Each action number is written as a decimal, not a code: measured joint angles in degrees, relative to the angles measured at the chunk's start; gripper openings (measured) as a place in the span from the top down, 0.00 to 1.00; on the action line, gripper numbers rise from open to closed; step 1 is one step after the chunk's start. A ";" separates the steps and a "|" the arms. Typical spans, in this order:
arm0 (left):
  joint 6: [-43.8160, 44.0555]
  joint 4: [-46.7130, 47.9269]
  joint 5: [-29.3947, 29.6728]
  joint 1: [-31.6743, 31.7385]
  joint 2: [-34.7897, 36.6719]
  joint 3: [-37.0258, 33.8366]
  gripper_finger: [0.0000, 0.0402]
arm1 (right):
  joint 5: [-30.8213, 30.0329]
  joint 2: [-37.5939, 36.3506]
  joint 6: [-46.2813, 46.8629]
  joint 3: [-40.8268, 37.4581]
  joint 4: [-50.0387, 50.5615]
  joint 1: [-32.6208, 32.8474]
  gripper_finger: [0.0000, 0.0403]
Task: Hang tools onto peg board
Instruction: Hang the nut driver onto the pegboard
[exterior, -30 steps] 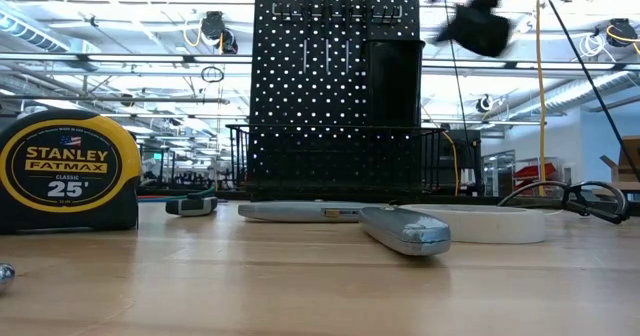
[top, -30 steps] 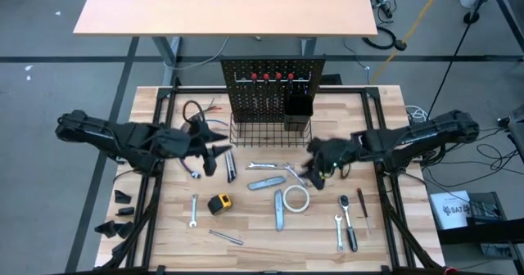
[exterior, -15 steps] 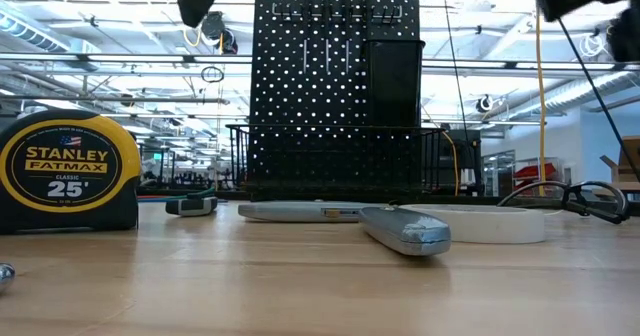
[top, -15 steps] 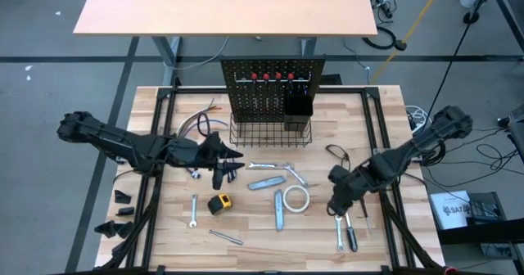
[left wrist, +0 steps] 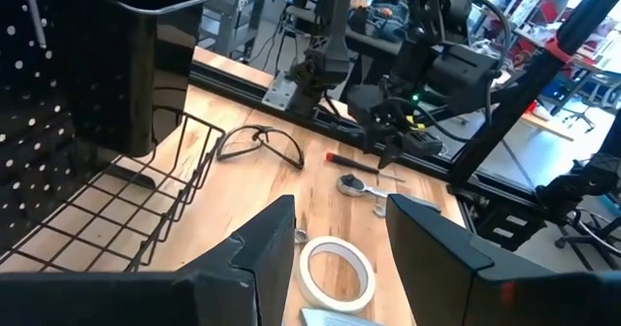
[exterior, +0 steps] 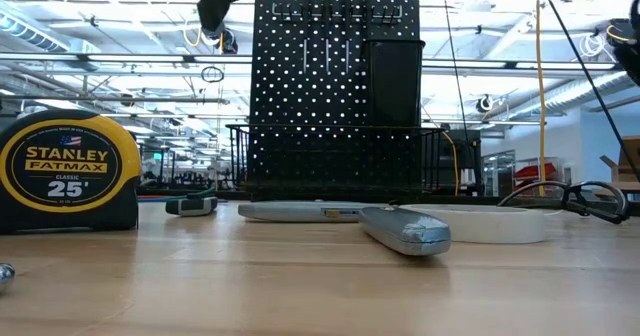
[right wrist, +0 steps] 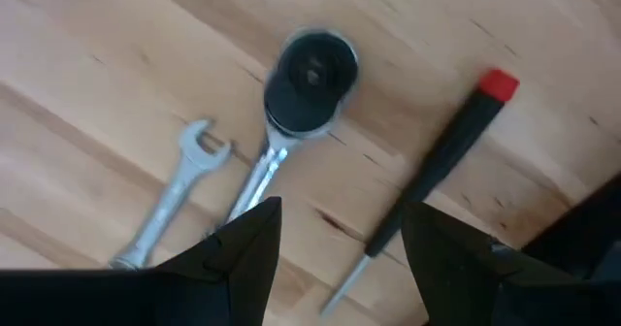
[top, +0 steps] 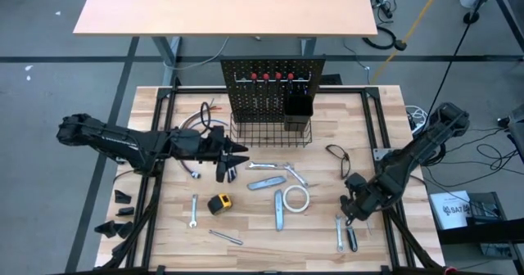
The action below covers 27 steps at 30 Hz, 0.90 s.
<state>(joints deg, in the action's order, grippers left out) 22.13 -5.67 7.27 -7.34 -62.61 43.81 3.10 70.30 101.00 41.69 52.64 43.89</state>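
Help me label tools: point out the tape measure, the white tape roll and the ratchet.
tape measure [exterior: 68, 171], low view, yellow face.
white tape roll [left wrist: 337, 273], left wrist view, ring's rim.
ratchet [right wrist: 310, 79], right wrist view, round head.

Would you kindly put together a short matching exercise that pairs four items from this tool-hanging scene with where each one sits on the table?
Things:
1. tape measure
2. white tape roll
3. safety glasses
4. ratchet

Places:
A. directly below the right gripper, between a small wrench and a red-capped screwdriver
B. on the table's right side, beyond the right gripper
C. near the table's middle, beside a grey utility knife
D. left of centre, in front of the left gripper

Pairs: 1-D, 2-C, 3-B, 4-A
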 joint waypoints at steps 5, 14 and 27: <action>0.07 0.02 -0.09 1.16 0.00 0.00 0.59 | -0.03 -0.13 3.33 -1.64 -0.07 3.37 0.48; 0.69 0.03 -1.06 2.74 0.00 0.00 0.59 | -0.19 -0.13 9.83 -6.69 -1.64 6.38 0.50; 1.57 0.13 -1.09 2.85 0.00 0.00 0.59 | -3.17 -0.19 14.17 -12.73 -8.44 6.85 0.68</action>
<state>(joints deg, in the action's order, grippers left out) 23.70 -5.54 6.17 -4.49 -62.61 43.81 -0.07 70.11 115.17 28.96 44.20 50.74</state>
